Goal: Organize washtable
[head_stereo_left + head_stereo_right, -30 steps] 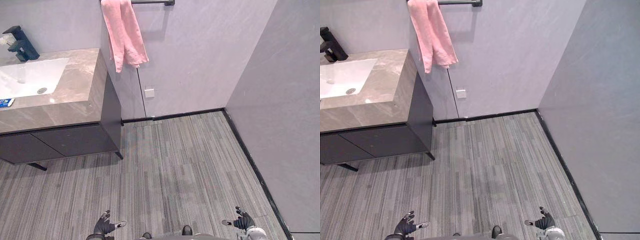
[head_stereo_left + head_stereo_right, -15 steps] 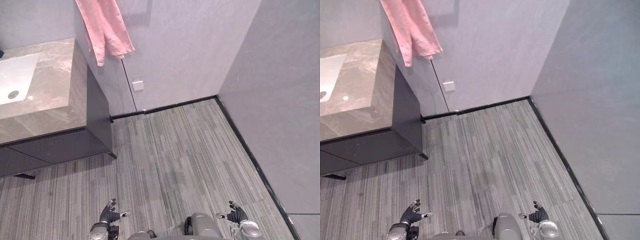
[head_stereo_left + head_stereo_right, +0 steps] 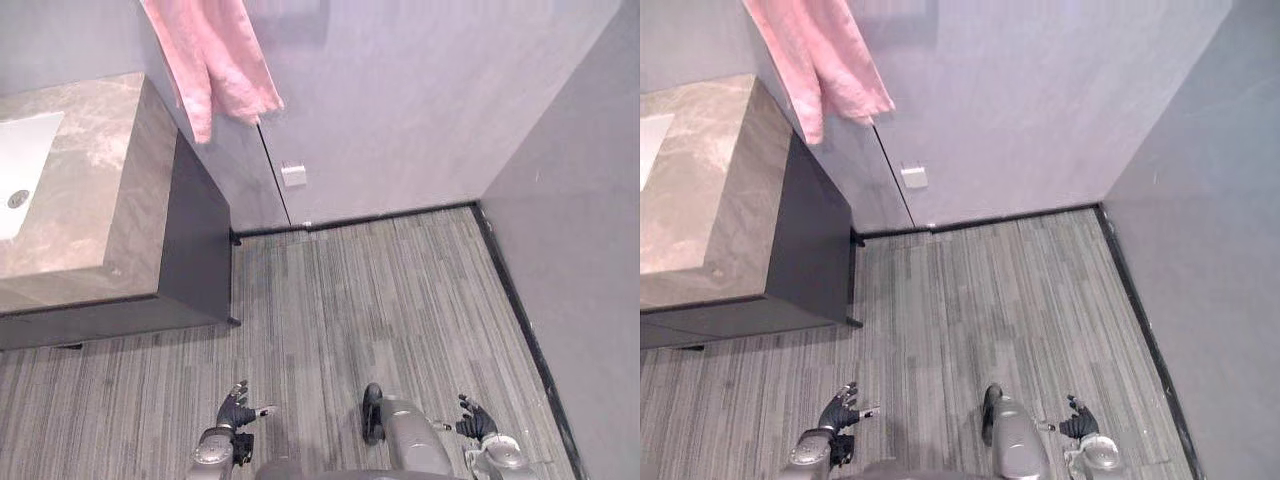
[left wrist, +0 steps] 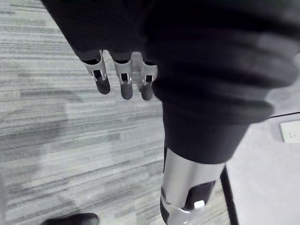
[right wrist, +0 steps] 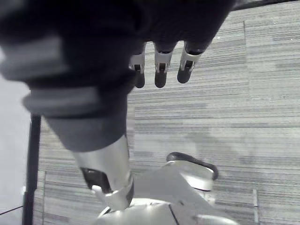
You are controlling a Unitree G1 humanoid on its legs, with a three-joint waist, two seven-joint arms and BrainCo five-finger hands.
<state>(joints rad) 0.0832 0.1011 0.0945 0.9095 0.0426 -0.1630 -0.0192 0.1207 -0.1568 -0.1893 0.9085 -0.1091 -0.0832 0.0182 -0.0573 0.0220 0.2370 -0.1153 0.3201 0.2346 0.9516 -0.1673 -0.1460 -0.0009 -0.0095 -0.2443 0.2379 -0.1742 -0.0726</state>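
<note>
Hands hang low at the near edge of the scene, both empty. The left hand [image 3: 236, 412] is over the floor [image 3: 380, 290], its fingers [image 4: 123, 80] loose and apart, holding nothing. The right hand [image 3: 474, 425] is relaxed in the same way, its fingers straight and spread above the grey striped floor. Both hands are well apart from the washstand.

Farther off, on the robot's left, is a marble tabletop [image 3: 95, 190] with a white sink [image 3: 20, 165] set into it, above a dark cabinet [image 3: 195, 250]. A pink towel [image 3: 215, 60] hangs against the wall [image 3: 420, 110] just beside the tabletop's far corner. Below the towel, a small white socket [image 3: 294, 176] sits on the wall. A black skirting strip [image 3: 380, 217] runs where the wall meets the floor. A second grey wall closes the room on the robot's right.
</note>
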